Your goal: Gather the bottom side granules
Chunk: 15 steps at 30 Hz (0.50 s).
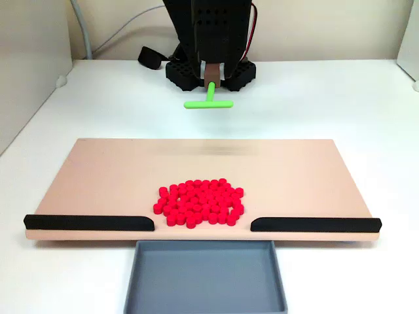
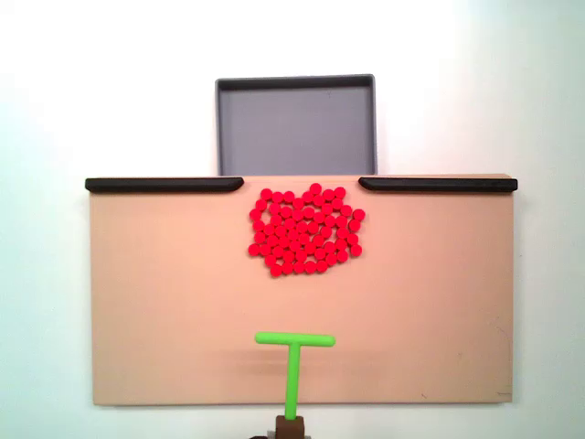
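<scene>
The granules are tiny bright red cylinders packed in one tight patch on the tan board. The patch lies by the gap between two black rails, on the tray side of the board. My gripper is at the arm's end of the board, shut on the stem of a green T-shaped tool. The tool's bar faces the granules and is well apart from them. In a fixed view from above, the bar sits over the board's edge strip nearest the arm.
Black rails line the board's tray-side edge, leaving a central gap. A grey tray sits just beyond that gap. The arm's black base stands behind the board on the white table, with cables at the back.
</scene>
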{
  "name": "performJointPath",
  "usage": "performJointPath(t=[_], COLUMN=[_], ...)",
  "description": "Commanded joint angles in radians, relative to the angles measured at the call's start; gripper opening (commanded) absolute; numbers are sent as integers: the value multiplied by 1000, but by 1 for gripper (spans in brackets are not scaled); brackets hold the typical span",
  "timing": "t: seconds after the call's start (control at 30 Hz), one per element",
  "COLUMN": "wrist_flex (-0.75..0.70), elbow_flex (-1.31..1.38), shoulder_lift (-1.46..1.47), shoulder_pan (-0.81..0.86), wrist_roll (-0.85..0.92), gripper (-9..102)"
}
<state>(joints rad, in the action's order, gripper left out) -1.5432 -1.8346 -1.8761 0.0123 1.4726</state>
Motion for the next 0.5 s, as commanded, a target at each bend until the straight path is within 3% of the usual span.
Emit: performJointPath(t=[0.0, 0.47], wrist_flex=[18, 18], elbow_flex=[20, 18], shoulder_lift=[-54, -55], shoulder_pan=[23, 15], wrist_roll=[37, 28], gripper=[0, 0])
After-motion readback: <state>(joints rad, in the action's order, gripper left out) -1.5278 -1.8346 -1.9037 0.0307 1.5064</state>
